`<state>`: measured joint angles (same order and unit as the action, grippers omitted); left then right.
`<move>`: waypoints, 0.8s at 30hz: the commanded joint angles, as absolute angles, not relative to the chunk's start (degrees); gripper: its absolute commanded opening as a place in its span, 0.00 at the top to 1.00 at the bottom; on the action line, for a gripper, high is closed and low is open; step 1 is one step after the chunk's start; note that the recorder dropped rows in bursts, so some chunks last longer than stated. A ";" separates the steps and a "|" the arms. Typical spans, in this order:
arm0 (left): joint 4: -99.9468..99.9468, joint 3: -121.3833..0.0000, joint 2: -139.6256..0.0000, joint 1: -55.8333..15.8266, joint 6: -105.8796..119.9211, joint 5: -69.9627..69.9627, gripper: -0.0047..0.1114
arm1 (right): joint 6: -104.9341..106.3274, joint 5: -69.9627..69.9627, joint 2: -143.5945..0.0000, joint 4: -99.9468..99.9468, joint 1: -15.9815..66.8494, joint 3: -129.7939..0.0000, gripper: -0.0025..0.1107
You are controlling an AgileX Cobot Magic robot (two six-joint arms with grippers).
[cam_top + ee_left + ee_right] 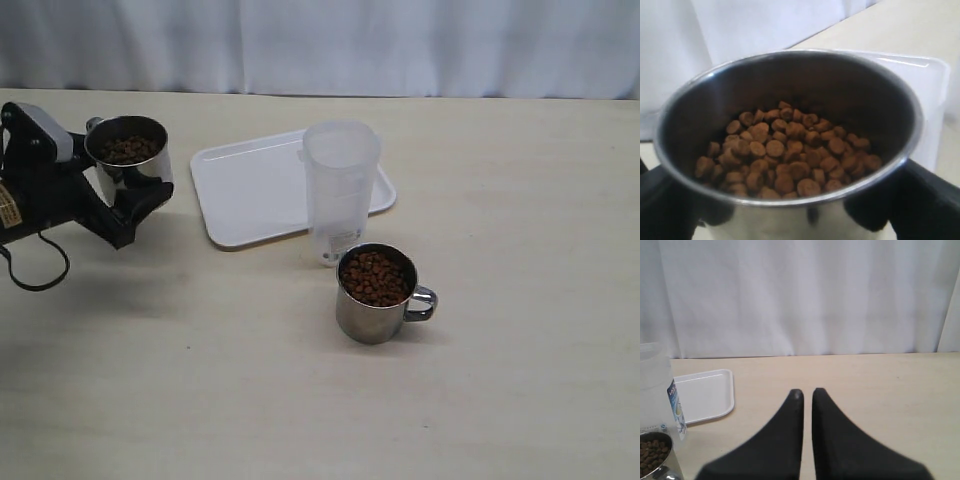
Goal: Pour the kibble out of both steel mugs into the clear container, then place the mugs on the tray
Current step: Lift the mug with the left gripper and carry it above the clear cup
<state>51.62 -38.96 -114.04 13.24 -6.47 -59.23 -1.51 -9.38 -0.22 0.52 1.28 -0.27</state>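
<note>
Kibble, small round brown pellets, fills the short shiny steel mug with a loop handle in the lower middle of the outside view. This mug stands on the pale tan surface, and nothing holds it. Just behind it stands the tall clear plastic container. The two are very close, and I cannot tell if they touch. No kibble shows inside the container. Behind that lies the flat white tray, bare, with the container hiding part of its near edge. At the upper left of the frame, the left jaws are spread wide and pinch the second steel mug by its sides. It looks lifted off the surface, it is upright, and more kibble sits in it. The right jaws are pressed together and hold nothing, with bare surface ahead of them.

The step looks like the first pour, not yet begun. Next, the held mug should go right, over the tray, until its rim is above the container's mouth. Then it should tip slowly. The mouth looks hardly wider than the mug, so aim matters. The container is tall and thin, so a bump could knock it onto the full mug. There is lots of open room at the right and the bottom of the frame.
</note>
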 commanded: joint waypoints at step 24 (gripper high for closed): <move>70.20 -43.61 -93.01 1.91 -27.46 -47.90 0.96 | -1.24 -9.26 0.00 0.84 1.46 0.00 0.94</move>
<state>70.18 -41.74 -93.82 3.40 -25.74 -48.63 -1.51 -9.38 -0.22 0.52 1.28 -0.27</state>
